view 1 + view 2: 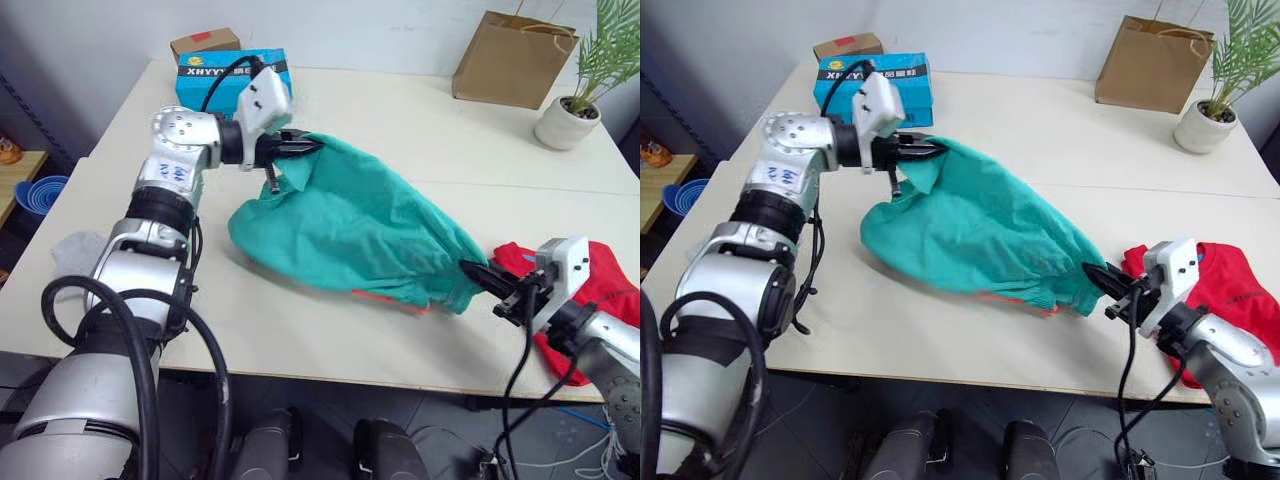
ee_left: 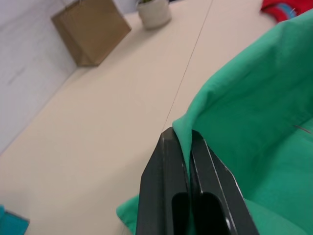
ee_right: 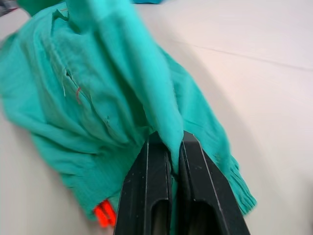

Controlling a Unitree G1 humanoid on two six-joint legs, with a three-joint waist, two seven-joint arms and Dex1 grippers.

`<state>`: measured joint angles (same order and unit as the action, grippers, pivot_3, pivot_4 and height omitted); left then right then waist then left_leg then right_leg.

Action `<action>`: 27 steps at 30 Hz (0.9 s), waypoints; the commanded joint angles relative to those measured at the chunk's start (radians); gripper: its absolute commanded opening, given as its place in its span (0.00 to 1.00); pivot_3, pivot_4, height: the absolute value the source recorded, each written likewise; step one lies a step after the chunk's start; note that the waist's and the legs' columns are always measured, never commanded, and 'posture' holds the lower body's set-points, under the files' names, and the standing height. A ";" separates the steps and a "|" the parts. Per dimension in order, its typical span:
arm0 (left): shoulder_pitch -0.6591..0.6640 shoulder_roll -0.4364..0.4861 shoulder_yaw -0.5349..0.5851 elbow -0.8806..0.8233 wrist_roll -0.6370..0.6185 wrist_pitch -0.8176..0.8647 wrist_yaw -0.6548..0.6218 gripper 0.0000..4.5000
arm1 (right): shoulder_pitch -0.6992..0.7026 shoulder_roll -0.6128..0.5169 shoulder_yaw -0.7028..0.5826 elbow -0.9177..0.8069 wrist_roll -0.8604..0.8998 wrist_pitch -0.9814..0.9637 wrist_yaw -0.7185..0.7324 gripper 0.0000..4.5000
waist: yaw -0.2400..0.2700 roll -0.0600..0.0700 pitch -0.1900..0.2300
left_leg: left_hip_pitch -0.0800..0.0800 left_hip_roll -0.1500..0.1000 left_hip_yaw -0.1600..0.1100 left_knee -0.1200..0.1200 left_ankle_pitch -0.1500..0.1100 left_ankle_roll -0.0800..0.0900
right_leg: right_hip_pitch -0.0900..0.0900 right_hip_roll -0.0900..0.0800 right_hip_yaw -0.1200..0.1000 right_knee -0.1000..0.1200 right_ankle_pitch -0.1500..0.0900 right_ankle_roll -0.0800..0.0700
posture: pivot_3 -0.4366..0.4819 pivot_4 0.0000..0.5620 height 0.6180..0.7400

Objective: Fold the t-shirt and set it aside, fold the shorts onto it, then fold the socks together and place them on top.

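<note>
Grippers: left and right both pinch shorts | step: folding shorts | next: you lay them onto table.

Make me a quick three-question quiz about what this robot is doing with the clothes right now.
1. True or false: both claws pinch the green shorts.
2. Which garment lies on the table by the right claw? A) grey socks B) red t-shirt C) blue jeans
3. What does the left claw grip: an edge of the shorts, or the paper bag?

Key: 1 true; 2 B; 3 an edge of the shorts.
</note>
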<state>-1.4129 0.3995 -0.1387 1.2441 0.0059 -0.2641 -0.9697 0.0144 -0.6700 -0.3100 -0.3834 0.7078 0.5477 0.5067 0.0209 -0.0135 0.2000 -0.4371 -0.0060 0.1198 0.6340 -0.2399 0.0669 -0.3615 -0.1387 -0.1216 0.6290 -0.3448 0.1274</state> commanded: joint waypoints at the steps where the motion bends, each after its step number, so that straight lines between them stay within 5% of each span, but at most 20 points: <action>1: -0.030 -0.006 -0.002 0.056 0.062 -0.013 0.088 0.00 | -0.036 0.005 0.031 0.016 -0.073 -0.011 -0.024 0.00 | -0.003 0.000 0.000 | -0.001 0.000 0.000 0.001 0.000 0.000 | 0.000 0.000 0.000 0.001 0.000 0.000 | 0.48 0.27 1.00; 10: 0.033 -0.053 0.068 0.097 0.090 0.002 0.188 0.00 | -0.151 0.087 0.052 0.114 -0.078 0.085 -0.053 0.00 | -0.002 -0.001 0.001 | -0.002 0.001 -0.001 0.012 0.000 0.002 | -0.001 -0.003 0.001 0.008 0.000 0.000 | 0.48 0.27 1.00; 17: 0.041 -0.051 0.191 0.085 0.040 0.015 0.251 0.46 | -0.141 0.096 -0.020 0.022 -0.077 0.105 -0.109 0.55 | -0.001 -0.001 0.001 | -0.007 0.000 -0.001 0.014 0.000 0.002 | -0.007 -0.007 0.001 0.017 0.000 0.000 | 0.48 0.27 1.00; 22: 0.057 -0.006 0.293 0.063 -0.028 -0.042 0.253 0.82 | -0.050 0.072 -0.118 -0.068 -0.065 -0.002 -0.005 0.95 | 0.000 -0.001 0.001 | -0.007 0.000 -0.001 0.014 0.000 0.002 | -0.008 -0.003 0.001 0.017 0.000 0.000 | 0.48 0.27 1.00; 24: 0.069 0.005 0.324 0.047 -0.067 -0.066 0.150 0.96 | -0.018 0.062 -0.142 -0.099 -0.069 -0.056 0.045 1.00 | -0.001 -0.001 0.001 | -0.006 0.000 0.000 0.014 0.000 0.002 | -0.007 -0.002 0.001 0.017 0.000 0.000 | 0.48 0.27 1.00; 27: 0.118 0.030 0.282 0.005 -0.053 -0.154 -0.051 1.00 | 0.033 0.026 -0.125 -0.179 -0.052 -0.096 0.153 1.00 | -0.002 -0.001 0.000 | -0.005 0.000 0.001 0.014 0.000 0.002 | -0.007 -0.001 0.002 0.017 0.000 0.000 | 0.48 0.27 1.00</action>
<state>-1.3063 0.4222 0.1625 1.2934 -0.0401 -0.3637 -0.9141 0.0381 -0.6234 -0.4203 -0.4873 0.6290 0.4911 0.6031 0.0190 -0.0143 0.2005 -0.4421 -0.0058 0.1210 0.6477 -0.2395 0.0688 -0.3682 -0.1396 -0.1192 0.6457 -0.3448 0.1274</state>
